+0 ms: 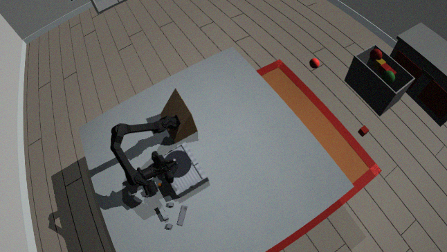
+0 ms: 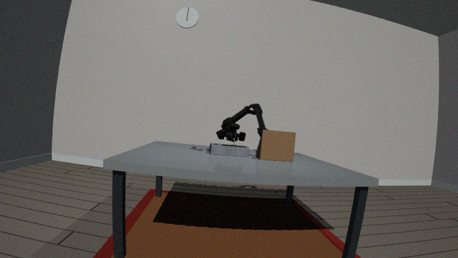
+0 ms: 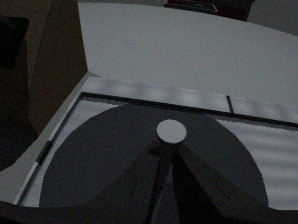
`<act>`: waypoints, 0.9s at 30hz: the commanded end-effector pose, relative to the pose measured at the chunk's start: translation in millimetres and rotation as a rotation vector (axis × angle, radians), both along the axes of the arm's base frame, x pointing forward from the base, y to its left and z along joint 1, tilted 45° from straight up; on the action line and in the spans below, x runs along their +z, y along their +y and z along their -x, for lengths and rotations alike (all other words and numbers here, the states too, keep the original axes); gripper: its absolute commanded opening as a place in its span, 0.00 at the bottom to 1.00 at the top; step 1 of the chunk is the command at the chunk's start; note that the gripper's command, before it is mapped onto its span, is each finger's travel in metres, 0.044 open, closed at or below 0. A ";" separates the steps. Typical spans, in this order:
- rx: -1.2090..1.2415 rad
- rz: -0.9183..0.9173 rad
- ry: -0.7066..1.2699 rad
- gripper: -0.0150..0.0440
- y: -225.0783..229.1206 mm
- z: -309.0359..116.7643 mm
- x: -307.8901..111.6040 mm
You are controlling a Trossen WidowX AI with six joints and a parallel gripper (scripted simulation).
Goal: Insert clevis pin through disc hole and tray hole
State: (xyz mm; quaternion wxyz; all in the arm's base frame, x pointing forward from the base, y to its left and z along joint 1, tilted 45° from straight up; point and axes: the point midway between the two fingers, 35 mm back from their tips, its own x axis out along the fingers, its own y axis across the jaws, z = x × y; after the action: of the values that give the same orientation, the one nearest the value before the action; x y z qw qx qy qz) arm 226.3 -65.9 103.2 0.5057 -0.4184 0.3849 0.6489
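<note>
Your clevis pin [image 2: 234,142] [image 3: 171,131] is pinched in the gripper [image 1: 176,162] [image 2: 233,138] [image 3: 165,149], head up, above the dark disc [image 1: 182,166] [image 3: 110,160]. You have the disc lying in the rimmed tray [image 1: 204,182] [image 2: 230,150] [image 3: 150,97], with a brown panel [image 1: 185,121] [image 2: 277,146] [image 3: 57,65] standing near it on the table [image 1: 242,138] [image 2: 184,164] [image 3: 175,45].

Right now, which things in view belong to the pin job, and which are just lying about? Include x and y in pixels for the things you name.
Job:
- clevis pin [image 2: 234,142] [image 3: 171,131], head up in the fingers
- disc [image 1: 183,166] [image 3: 75,170]
- rimmed tray [image 1: 201,174] [image 2: 230,150] [image 3: 150,93]

Lying about:
- brown panel [image 1: 185,121] [image 2: 277,146] [image 3: 57,60]
- small grey blocks [image 1: 182,215]
- red ball [image 1: 314,63]
</note>
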 end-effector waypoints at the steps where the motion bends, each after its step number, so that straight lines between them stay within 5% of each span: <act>1: -0.013 0.001 0.008 0.25 0.1 -0.6 -0.6; 27: -0.006 0.034 -0.003 0.25 4.8 -0.6 -3.9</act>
State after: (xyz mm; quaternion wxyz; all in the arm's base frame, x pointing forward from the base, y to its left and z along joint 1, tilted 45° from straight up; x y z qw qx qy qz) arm 227.5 -61.7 100.5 0.5027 -0.4243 0.3964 0.6404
